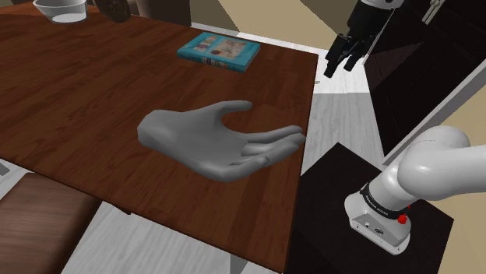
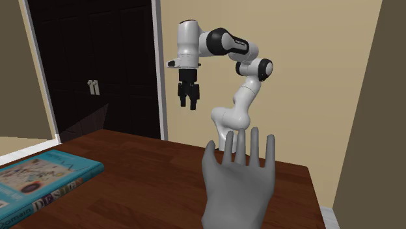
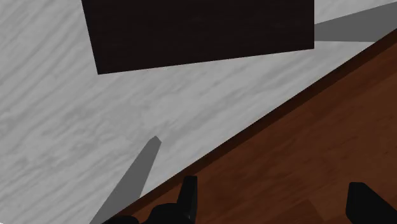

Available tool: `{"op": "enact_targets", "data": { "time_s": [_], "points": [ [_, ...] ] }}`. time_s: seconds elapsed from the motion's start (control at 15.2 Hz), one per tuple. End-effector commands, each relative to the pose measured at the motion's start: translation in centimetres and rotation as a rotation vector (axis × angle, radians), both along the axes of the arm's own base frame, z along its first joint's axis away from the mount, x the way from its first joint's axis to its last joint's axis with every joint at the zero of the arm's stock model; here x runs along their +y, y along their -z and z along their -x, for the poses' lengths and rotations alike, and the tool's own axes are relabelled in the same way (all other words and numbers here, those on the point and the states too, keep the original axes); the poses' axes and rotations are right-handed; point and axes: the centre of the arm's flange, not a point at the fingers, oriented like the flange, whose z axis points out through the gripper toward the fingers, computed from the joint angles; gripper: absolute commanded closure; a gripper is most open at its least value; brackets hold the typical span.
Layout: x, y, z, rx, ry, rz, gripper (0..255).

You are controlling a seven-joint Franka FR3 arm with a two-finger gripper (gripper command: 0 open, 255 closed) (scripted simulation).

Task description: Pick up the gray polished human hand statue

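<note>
Distance is your first concern: the all-black two-finger gripper (image 1: 340, 66) hangs high over the edge of the dark reddish-brown wooden table (image 1: 78, 86). The gray polished human hand statue (image 1: 218, 140) lies palm-up on that table, well apart from the gripper, down and toward the shoulder view's left. In the wrist view the fingers (image 3: 189, 191) stand wide apart with nothing between them, so you have an empty, open claw. The statue's long axis runs across the shoulder view, wrist end to the left. Its fingertips point right, toward the table edge nearest the black box stand (image 1: 335, 202), and its thumb is raised toward the teal-covered book (image 1: 218, 51). Judging from that, you would need to bring the claw in over the table, lower it, and probably close across the narrower wrist or palm, not along the length. A white bowl (image 1: 61, 9) sits at the far corner, well clear. Beyond the table edge the wrist view shows pale grey wood-grain floor (image 3: 76, 114). The second exterior view shows tall dark doors (image 2: 97, 58) and a beige wall (image 2: 312, 65) behind the arm.
</note>
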Motion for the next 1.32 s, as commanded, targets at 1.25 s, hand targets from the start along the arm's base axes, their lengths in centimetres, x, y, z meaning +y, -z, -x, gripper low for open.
{"op": "enact_targets", "data": {
  "time_s": [1.25],
  "points": [
    [25.4,1.5,-11.7,0.140,-0.657,0.193,0]
  ]
}}
